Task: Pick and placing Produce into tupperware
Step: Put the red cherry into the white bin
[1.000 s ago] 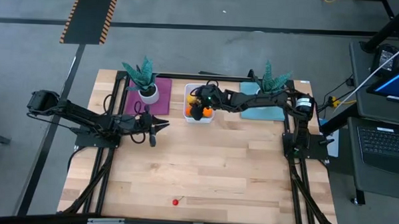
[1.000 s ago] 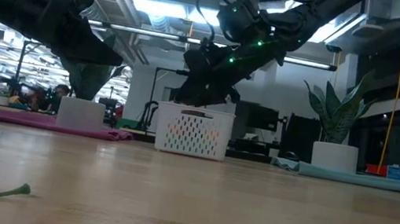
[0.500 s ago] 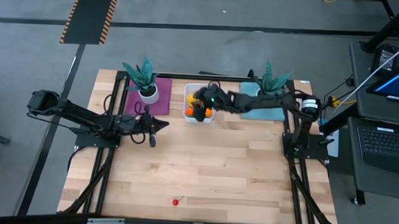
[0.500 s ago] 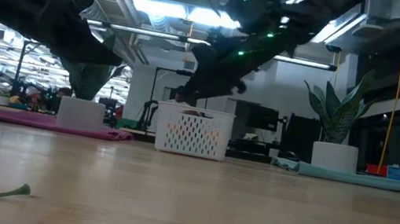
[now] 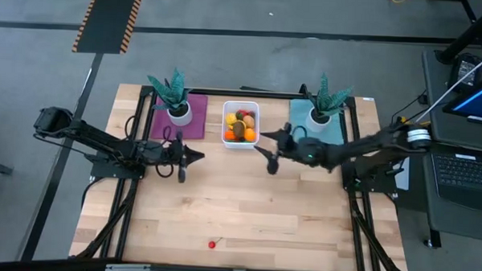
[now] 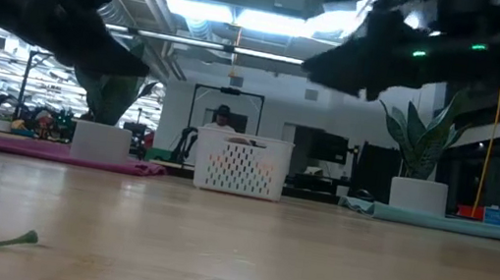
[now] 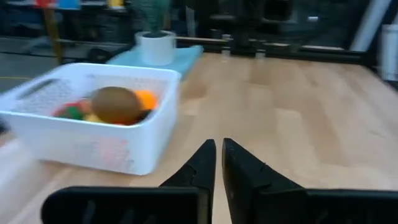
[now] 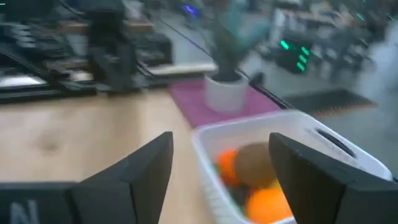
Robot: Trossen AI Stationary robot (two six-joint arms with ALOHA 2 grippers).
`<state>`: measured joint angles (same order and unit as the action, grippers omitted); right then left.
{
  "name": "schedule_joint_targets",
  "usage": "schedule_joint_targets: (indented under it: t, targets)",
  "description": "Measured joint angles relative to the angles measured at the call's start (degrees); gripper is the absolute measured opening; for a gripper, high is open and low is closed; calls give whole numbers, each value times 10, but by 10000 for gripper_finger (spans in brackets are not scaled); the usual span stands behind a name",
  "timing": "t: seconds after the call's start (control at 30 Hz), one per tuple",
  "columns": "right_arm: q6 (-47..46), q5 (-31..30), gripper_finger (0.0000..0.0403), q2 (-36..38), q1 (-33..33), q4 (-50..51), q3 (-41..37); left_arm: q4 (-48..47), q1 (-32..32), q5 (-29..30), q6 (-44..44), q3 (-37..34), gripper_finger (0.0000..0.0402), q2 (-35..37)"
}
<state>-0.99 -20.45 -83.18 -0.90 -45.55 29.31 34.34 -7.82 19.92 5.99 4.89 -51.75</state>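
Right jaws (image 5: 271, 155) were wide, empty, just beside small white plastic tub (image 5: 240, 141) of toy fruit (image 5: 240, 129) | left jaws (image 5: 189, 155) were pressed together, empty, near tub

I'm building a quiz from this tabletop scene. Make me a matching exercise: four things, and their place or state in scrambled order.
1. left gripper
2. right gripper
3. white tub
4. small red piece

a. holds mixed produce
b. open, empty
c. alone near the table's front edge
d. shut, empty

Pairs: 1-d, 2-b, 3-a, 4-c
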Motion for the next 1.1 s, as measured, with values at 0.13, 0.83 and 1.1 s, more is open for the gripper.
schedule_joint_targets:
  t: [0.13,0.83,1.1]
  targets:
    - [16,10,265,41,-40,-45,-67,7,-6,-44,-4,0,29,0]
    - [18,25,265,46,-153,-102,-126,7,-106,-171,-2,0,9,0]
    - [-5,47,265,46,-153,-104,-126,-9,-150,-71,-9,16,7,0]
